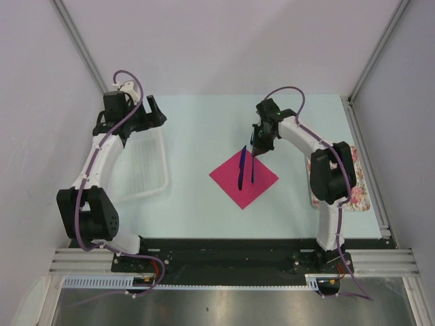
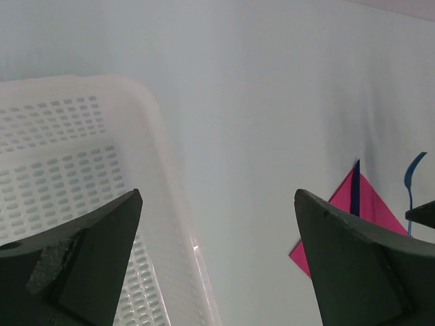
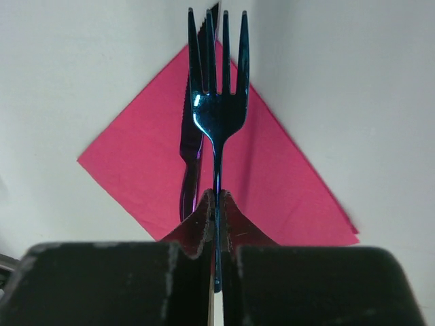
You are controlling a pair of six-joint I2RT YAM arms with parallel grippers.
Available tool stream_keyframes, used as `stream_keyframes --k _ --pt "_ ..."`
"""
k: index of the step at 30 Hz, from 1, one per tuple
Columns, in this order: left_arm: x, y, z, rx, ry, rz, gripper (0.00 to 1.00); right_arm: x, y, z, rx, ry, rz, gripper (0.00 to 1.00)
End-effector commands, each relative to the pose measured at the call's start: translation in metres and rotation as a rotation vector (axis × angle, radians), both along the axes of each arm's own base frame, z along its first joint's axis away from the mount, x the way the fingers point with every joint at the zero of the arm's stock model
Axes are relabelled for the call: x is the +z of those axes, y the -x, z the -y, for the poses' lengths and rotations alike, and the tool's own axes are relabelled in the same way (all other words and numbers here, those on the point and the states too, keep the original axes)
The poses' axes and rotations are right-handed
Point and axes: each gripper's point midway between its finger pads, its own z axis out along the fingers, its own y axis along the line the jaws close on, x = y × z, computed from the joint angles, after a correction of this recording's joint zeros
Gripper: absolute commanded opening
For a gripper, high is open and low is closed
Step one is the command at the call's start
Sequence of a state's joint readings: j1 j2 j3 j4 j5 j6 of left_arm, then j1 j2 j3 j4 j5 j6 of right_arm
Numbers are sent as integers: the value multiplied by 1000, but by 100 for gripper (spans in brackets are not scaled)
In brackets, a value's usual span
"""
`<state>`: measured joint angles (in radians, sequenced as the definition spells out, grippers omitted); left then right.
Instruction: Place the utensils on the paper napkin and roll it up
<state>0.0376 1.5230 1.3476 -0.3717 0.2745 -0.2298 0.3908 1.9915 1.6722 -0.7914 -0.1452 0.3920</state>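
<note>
- Locate one paper napkin (image 1: 231, 185) flat on the table (image 1: 204, 122), set as a diamond slightly right of centre.
- Count two utensils, both dark blue: one knife (image 1: 241, 170) and one fork (image 1: 253, 170).
- Find the knife lying on the napkin's middle, its tip just past the far corner.
- Find the fork just right of the knife and roughly parallel to it, over the napkin.
- Cannot tell whether the tines touch the paper.
- Note the right gripper (image 1: 255, 151) above the napkin's far corner, jaws pressed together on the fork handle, whose end sticks out past the fingers.
- Note the left gripper (image 1: 156, 112) near the far-left corner, jaws wide apart with nothing between them.
- See one white perforated basket (image 1: 146, 193) below it along the left edge, cut off in the left wrist view.
- See one floral tray (image 1: 359, 193) at the right edge, largely covered by the right arm.
</note>
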Motion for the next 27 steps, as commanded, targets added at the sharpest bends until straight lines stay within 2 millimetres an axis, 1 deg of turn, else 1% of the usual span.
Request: stream_keyframes --k 1,2,3,4,5,9,12,16,22,27 --pt "9 5 6 7 46 46 100 -3 -1 -32 -7 -37 -21 0" --pt "8 6 7 1 54 44 99 -5 1 -39 7 -32 -19 0" --pt "7 6 8 3 63 43 100 -7 -1 -39 3 -24 -17 0" --pt "3 7 9 1 70 31 100 -16 -1 -39 -1 -7 -30 0" --pt "2 7 10 0 77 28 100 -20 -2 -37 -5 5 -34 0" --pt "0 7 21 -19 152 24 100 -34 -5 -36 -11 27 -56 0" --pt "-2 7 22 -22 156 17 100 -39 -4 -36 -16 33 -65 0" --pt "-5 7 21 -21 154 11 100 -45 -2 -32 -25 51 -77 0" --pt "-6 7 24 -25 174 7 100 -53 -11 -23 -43 52 -81 0" --pt "-6 7 23 -22 166 8 99 -60 -11 -18 -50 60 -97 0"
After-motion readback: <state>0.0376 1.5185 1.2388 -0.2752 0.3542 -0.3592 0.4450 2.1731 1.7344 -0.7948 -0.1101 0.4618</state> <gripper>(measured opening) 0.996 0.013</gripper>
